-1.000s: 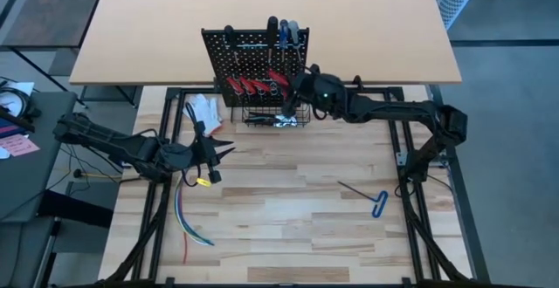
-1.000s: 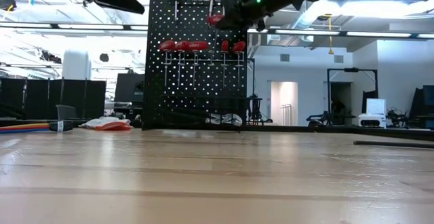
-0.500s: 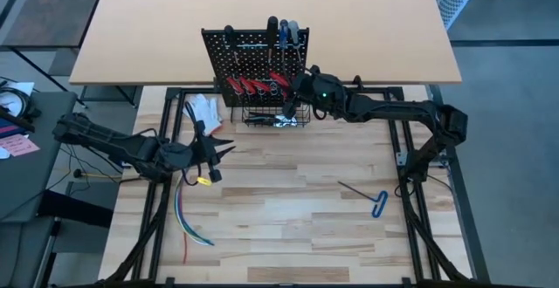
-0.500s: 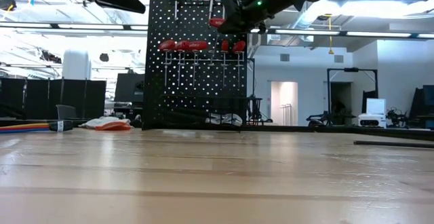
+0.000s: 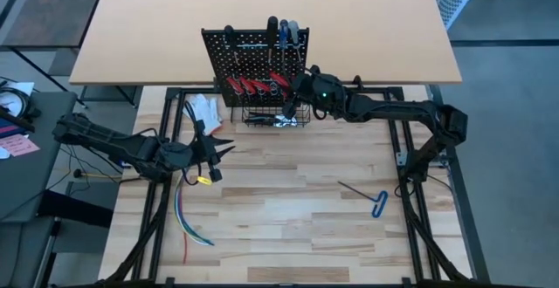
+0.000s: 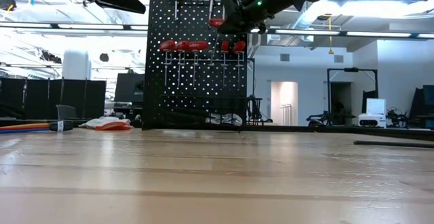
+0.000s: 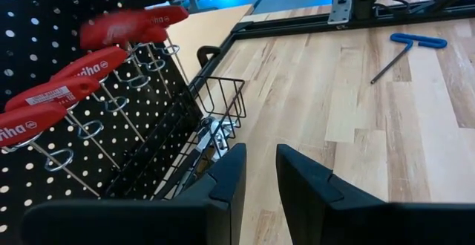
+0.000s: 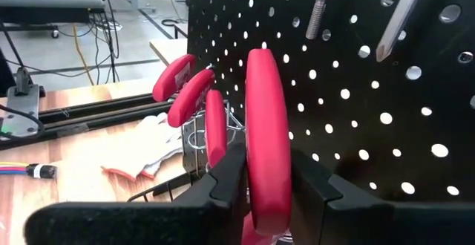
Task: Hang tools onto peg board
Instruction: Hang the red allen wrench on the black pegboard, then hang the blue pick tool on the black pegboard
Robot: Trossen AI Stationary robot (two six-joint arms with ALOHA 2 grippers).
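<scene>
The black peg board [image 5: 253, 57] stands upright at the far edge of the wooden table. Red T-handled tools [image 5: 249, 85] hang in its metal rings, and screwdrivers [image 5: 284, 33] hang along its top. My right gripper [image 8: 269, 193] is up at the board [image 6: 196, 68]. It is open, with its fingers close on either side of one red handle [image 8: 267, 141]. That handle shows in the low view [image 6: 217, 22] above the row of others. My left gripper [image 5: 223, 148] hovers open over the table's left part with nothing between its fingers [image 7: 226, 174]. A blue T-shaped hex key [image 5: 376, 201] lies flat on the table at the right.
A black wire basket [image 5: 275, 115] holding metal parts sticks out from the board's foot. A white glove [image 5: 205, 109] lies left of the basket. A bundle of coloured wires [image 5: 188, 209] lies near the table's left edge. Bare wood fills the middle and the near side.
The red handle at my right gripper has sunk slightly against the peg board. Both arms have kept their place.
</scene>
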